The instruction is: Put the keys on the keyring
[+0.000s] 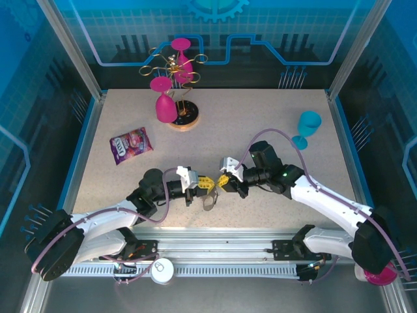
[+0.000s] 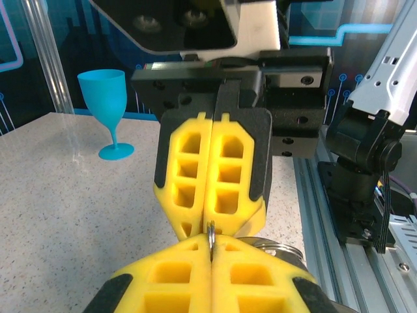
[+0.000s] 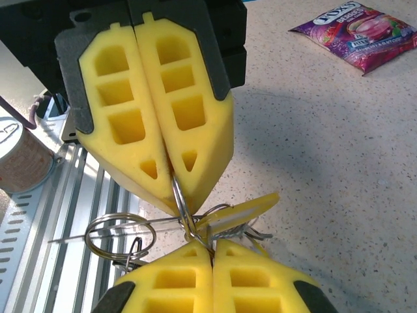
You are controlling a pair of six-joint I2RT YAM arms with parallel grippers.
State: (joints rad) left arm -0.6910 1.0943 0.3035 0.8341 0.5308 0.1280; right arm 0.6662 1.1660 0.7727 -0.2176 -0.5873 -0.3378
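Note:
My two grippers meet tip to tip above the table's near middle. The left gripper (image 1: 206, 184) (image 2: 210, 246) is shut on a thin silvery ring of the keyring (image 2: 210, 233). Facing it, the right gripper (image 1: 223, 182) (image 3: 212, 253) is shut on the same ring wire (image 3: 186, 212). A key with a yellow head (image 3: 244, 210) lies tilted among the wire loops just beyond the right fingertips. Another silvery ring (image 3: 120, 231) and a dark loop (image 3: 133, 251) hang to the left, and the bundle (image 1: 208, 202) dangles below both grippers. Other keys are too tangled to tell apart.
A blue goblet (image 1: 307, 127) (image 2: 107, 98) stands at the right, a purple candy bag (image 1: 130, 145) (image 3: 355, 36) lies at the left. The gold wire rack (image 1: 176, 65) with pink glasses stands at the back. The aluminium rail (image 1: 215, 251) runs close below the grippers.

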